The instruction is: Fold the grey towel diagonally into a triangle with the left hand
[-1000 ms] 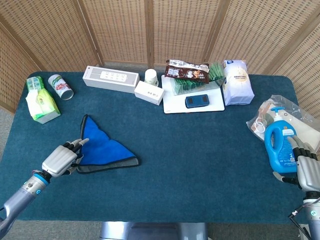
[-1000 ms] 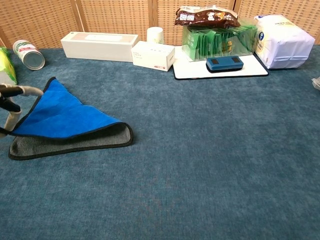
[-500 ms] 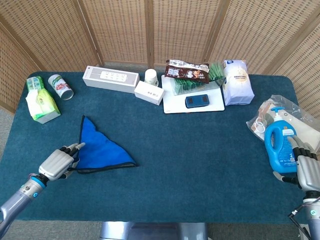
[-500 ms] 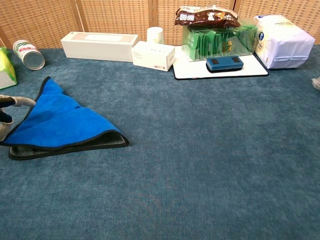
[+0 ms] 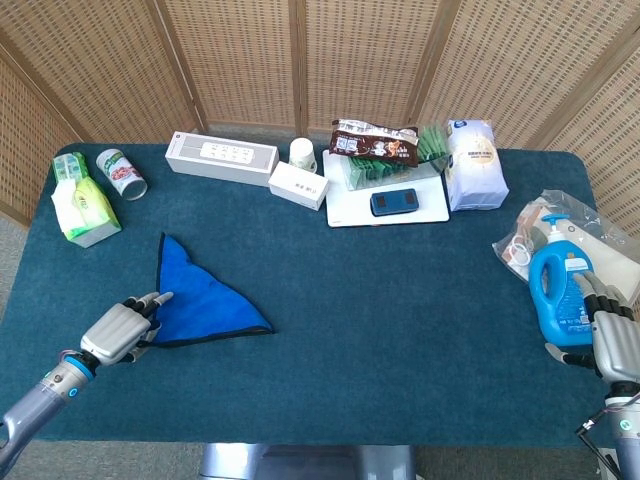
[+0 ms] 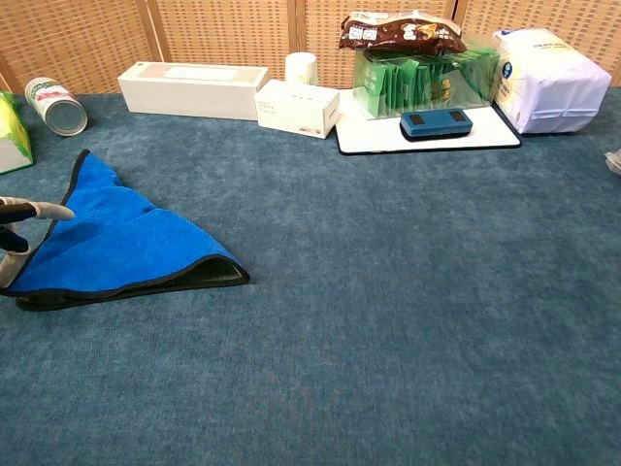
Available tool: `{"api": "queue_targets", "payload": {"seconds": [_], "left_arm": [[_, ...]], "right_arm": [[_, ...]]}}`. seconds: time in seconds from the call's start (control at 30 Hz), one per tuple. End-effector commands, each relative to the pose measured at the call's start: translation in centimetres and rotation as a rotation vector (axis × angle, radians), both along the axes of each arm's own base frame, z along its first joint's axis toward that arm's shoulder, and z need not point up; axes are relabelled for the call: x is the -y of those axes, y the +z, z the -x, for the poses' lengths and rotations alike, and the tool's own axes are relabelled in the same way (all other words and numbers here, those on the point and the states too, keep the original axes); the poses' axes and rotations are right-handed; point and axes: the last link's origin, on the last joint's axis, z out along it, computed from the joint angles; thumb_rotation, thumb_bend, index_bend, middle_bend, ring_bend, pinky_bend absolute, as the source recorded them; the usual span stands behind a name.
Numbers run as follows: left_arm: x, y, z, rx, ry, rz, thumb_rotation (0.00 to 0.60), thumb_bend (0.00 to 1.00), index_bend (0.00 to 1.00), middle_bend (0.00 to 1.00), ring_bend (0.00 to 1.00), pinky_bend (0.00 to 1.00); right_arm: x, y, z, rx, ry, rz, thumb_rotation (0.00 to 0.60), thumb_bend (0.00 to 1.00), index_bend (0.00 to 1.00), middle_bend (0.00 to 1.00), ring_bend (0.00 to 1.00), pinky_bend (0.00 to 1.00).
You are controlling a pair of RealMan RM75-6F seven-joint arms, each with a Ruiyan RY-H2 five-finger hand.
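The towel (image 5: pixel 200 298) lies on the blue table cover, folded into a triangle with its blue face up and a thin grey edge along the bottom (image 6: pixel 126 248). My left hand (image 5: pixel 120 330) sits at the towel's lower left corner. Its fingers stretch out over the towel's edge (image 6: pixel 39 210), and the towel's corner is held between them and the thumb. My right hand (image 5: pixel 615 335) rests at the table's right edge beside a blue detergent bottle (image 5: pixel 560 290), holding nothing. The chest view does not show the right hand.
Along the back stand a long white box (image 5: pixel 220 155), a small white box (image 5: pixel 298 185), a cup (image 5: pixel 303 152), and a whiteboard with a blue eraser. Snack bags and green packets are there too. A can (image 5: pixel 122 173) and tissue pack (image 5: pixel 85 205) lie far left.
The raised corner of the towel has come lower but is still held just above the lower layer. My left hand has lowered and drawn back slightly toward the left edge. The right hand is still.
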Motion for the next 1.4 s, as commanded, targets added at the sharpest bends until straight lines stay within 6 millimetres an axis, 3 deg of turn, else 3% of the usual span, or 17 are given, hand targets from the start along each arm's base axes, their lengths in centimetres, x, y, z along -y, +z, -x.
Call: {"api": "queue_targets", "payload": {"seconds": [0.03,0.27,0.37,0.7,0.77,1.0,1.27,1.4], "left_arm": [[0.0,0.1,0.1,-0.002,0.005,-0.001,0.6,0.5,0.61,0.0,0.11,0.24],[0.2,0.3,0.3,-0.011,0.008,0.013,0.6,0.51,0.57,0.0,0.05,0.21],[0.2,0.5,0.4,-0.028,0.003,0.02,0.6,0.5,0.44,0.0,0.0,0.18],[-0.1,0.6,0.1,-0.002,-0.016,-0.012,0.6,0.41,0.04,0.0,0.0,0.11],[0.0,0.7,0.1,0.008,-0.019,-0.014,0.6,0.38,0.0,0.0,0.0,0.11],[0.3,1.1,0.3,0.02,-0.003,0.019,0.6,0.29,0.0,0.0,0.0,0.1],[-0.1,2.1,-0.1,0.051,-0.017,-0.031,0.6,0.28,0.0,0.0,0.0,0.09],[-0.7,3.7,-0.3,0.086,-0.032,-0.128,0.6,0.28,0.0,0.0,0.0,0.09]], "right_arm": [[0.0,0.0,0.0,0.0,0.0,-0.001,0.6,0.0,0.04,0.0,0.0,0.0],[0.0,-0.1,0.0,-0.002,0.0,-0.003,0.6,0.0,0.04,0.0,0.0,0.0],[0.0,-0.1,0.0,-0.003,0.001,-0.004,0.6,0.0,0.04,0.0,0.0,0.0],[0.0,-0.2,-0.1,-0.003,0.002,-0.007,0.6,0.0,0.04,0.0,0.0,0.0],[0.0,-0.1,-0.1,-0.003,0.002,-0.006,0.6,0.0,0.04,0.0,0.0,0.0],[0.0,-0.2,-0.1,-0.005,0.003,-0.008,0.6,0.0,0.04,0.0,0.0,0.0],[-0.1,-0.3,-0.2,-0.005,0.004,-0.009,0.6,0.0,0.04,0.0,0.0,0.0],[-0.1,-0.4,-0.3,-0.007,0.009,-0.012,0.6,0.0,0.04,0.0,0.0,0.0]]}}
